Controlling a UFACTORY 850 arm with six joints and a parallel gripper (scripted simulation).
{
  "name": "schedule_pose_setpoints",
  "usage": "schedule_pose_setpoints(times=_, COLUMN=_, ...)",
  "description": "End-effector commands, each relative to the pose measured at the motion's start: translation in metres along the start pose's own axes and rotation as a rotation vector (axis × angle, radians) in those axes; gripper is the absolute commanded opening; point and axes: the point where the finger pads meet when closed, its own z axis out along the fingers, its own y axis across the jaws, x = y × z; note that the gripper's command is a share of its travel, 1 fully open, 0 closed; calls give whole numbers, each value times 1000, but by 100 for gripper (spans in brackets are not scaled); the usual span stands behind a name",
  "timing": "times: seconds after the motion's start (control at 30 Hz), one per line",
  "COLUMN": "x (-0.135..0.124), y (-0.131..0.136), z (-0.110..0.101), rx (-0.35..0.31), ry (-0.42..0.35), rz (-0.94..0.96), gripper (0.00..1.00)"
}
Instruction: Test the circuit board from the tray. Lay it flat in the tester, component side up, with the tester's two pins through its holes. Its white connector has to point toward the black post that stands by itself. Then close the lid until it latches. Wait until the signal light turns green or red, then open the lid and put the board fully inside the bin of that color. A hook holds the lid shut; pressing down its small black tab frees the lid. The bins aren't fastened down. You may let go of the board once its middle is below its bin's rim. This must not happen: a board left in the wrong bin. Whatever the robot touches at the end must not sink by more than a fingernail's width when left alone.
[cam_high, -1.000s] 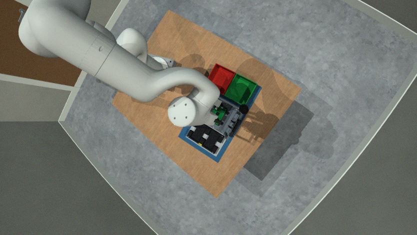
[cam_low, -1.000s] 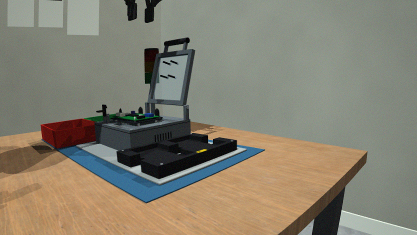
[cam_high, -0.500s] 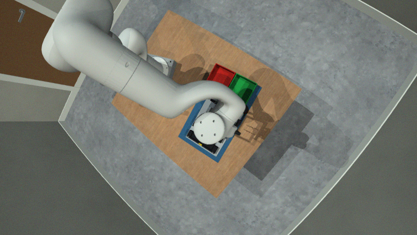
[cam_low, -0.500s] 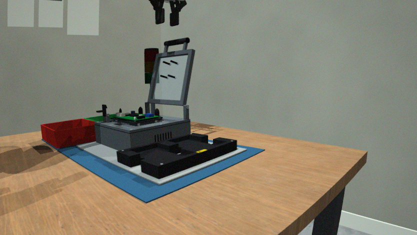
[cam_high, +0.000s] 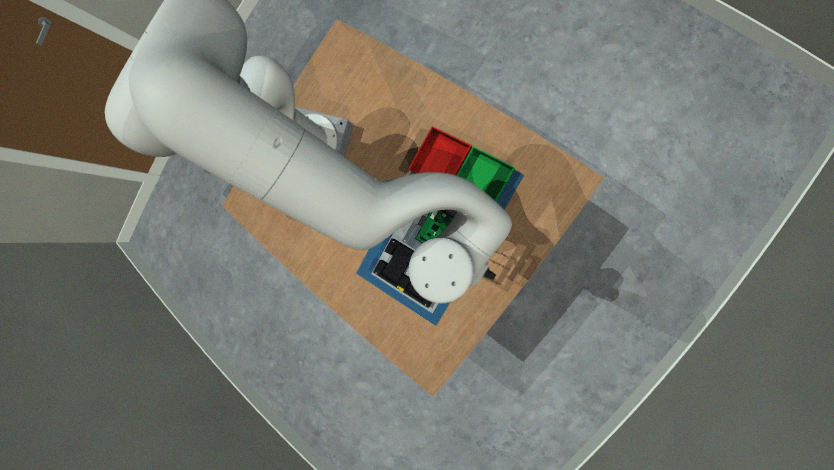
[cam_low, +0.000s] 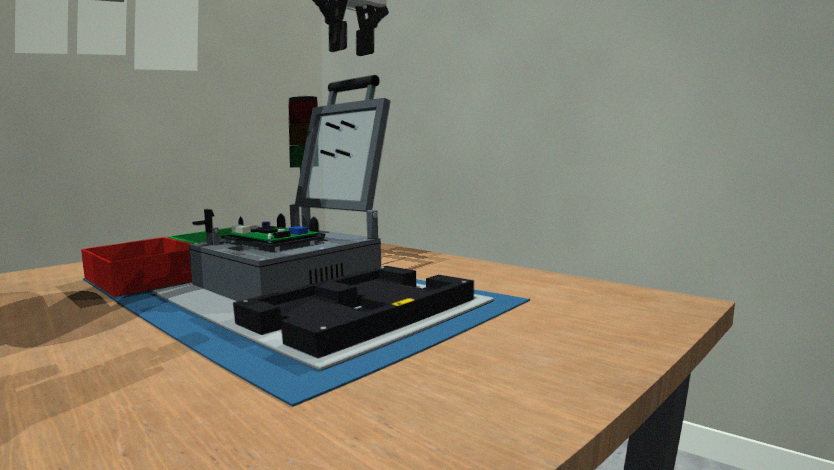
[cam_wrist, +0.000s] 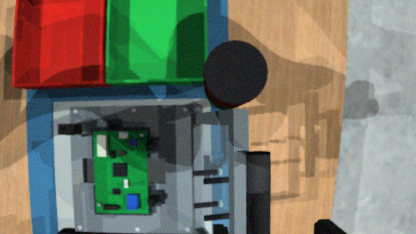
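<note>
The black two-fingered gripper (cam_low: 351, 38) is hanging above the raised lid in the exterior view, its fingers standing partly spread with nothing between them; the black cylindrical handle (cam_low: 353, 83) (cam_wrist: 258, 192) at the lid's top is sitting below the fingertips, apart from them. The grey-framed lid with a clear panel (cam_low: 343, 154) is standing open, leaning slightly back from upright; four thin black rods are sticking out from its panel.

The green circuit board (cam_high: 434, 225) (cam_low: 274, 234) (cam_wrist: 121, 171) is lying on top of the grey box-shaped tester (cam_low: 230, 271), component side up; its white connector (cam_wrist: 102, 145) is sitting at the board's end nearer the bins; whether the pins are passing through its holes, I cannot tell.

The black slotted tray (cam_high: 396, 265) (cam_low: 373, 326) is resting beside the tester, holding no board; a blue flat mat (cam_high: 436, 318) (cam_low: 293, 394) (cam_wrist: 40, 200) is lying underneath. The open red bin (cam_high: 438, 152) (cam_low: 137, 265) (cam_wrist: 60, 45) and the open green bin (cam_high: 485, 170) (cam_low: 201, 235) (cam_wrist: 155, 45) are standing side by side beyond the tester, neither showing a board; the signal light, a dark column with red, amber and green sections (cam_low: 301, 131) (cam_wrist: 235, 74), is standing near the lid, no section glowing brightly.
</note>
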Motion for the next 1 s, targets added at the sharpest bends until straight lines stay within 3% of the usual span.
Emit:
schedule_pose_setpoints(times=0.0, x=0, y=1, z=2, rx=-2, ry=0, rz=0, gripper=52)
schedule_pose_setpoints(times=0.97, x=0, y=1, z=17, rx=-2, ry=0, rz=0, gripper=52)
